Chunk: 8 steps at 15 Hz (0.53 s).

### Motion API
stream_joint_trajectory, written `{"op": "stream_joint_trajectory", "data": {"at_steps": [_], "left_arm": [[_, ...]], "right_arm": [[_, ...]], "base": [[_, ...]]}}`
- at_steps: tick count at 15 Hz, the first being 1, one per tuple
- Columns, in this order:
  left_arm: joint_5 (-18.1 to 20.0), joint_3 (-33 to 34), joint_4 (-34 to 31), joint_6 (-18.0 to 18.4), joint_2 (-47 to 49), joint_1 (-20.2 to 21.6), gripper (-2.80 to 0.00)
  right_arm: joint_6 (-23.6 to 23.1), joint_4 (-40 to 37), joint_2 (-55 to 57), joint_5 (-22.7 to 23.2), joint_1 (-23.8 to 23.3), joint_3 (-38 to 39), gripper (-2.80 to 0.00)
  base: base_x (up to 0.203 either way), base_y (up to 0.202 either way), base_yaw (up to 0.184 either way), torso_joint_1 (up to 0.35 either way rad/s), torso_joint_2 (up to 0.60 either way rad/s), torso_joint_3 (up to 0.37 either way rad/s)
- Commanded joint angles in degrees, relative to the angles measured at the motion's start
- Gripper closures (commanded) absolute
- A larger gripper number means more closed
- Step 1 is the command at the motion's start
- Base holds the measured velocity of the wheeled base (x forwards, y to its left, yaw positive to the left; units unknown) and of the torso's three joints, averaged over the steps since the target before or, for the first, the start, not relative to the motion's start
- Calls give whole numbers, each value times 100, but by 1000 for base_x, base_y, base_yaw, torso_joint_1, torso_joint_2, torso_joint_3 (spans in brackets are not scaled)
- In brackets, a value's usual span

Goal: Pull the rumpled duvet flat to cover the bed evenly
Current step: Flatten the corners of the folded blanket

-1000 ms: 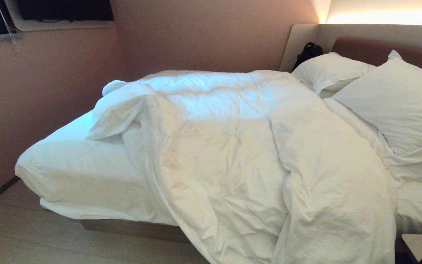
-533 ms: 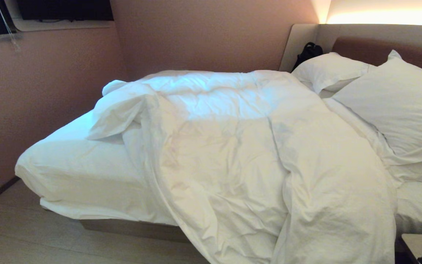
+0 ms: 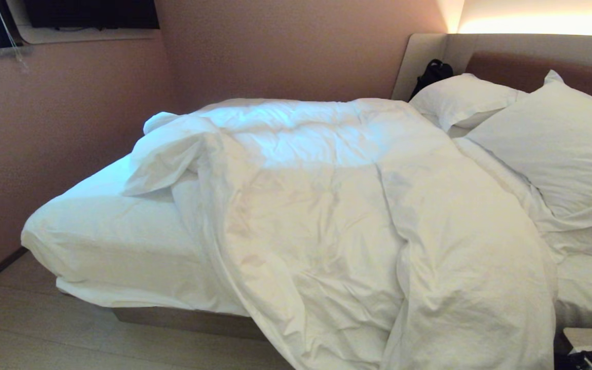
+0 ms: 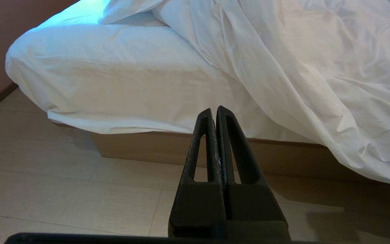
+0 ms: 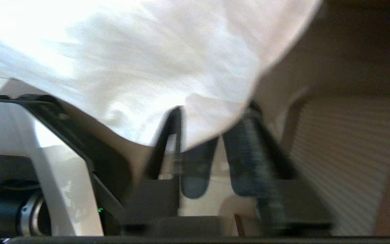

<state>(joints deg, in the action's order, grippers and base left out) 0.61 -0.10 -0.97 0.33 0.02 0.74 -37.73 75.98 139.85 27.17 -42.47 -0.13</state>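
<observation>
The white duvet (image 3: 337,216) lies rumpled on the bed (image 3: 111,226), bunched toward the pillows, with one part spilling over the near side to the floor. Bare sheet shows at the foot end. In the right wrist view my right gripper (image 5: 215,108) is open, low beside the bed, and a hanging corner of the duvet (image 5: 147,51) dips between its fingertips. My left gripper (image 4: 213,110) is shut and empty, held over the floor facing the bed's wooden base (image 4: 141,145); the duvet (image 4: 317,67) drapes past it on one side.
Two white pillows (image 3: 558,144) (image 3: 460,97) lean on the padded headboard. A black bag (image 3: 432,72) sits in the far corner. A nightstand (image 3: 591,341) stands at the bottom right. A pink wall runs close along the bed's foot end and far side.
A dark part of my right arm has come further into the head view's bottom right corner. The duvet's hanging part there has barely shifted. The rest is unchanged.
</observation>
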Motion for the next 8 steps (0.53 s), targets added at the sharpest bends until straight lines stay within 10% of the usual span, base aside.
{"op": "stream_joint_trajectory", "data": {"at_steps": [1,8], "left_arm": [[1,1,1,2,-2,5,0],[3,1,1,2,-2,5,0]], "right_arm": [[2,31,7,195,91,-14,-280],[84,-69,1,212,216,-201,-280]], "base": [[0,0,0,0,0,0],[0,0,0,0,0,0]]}}
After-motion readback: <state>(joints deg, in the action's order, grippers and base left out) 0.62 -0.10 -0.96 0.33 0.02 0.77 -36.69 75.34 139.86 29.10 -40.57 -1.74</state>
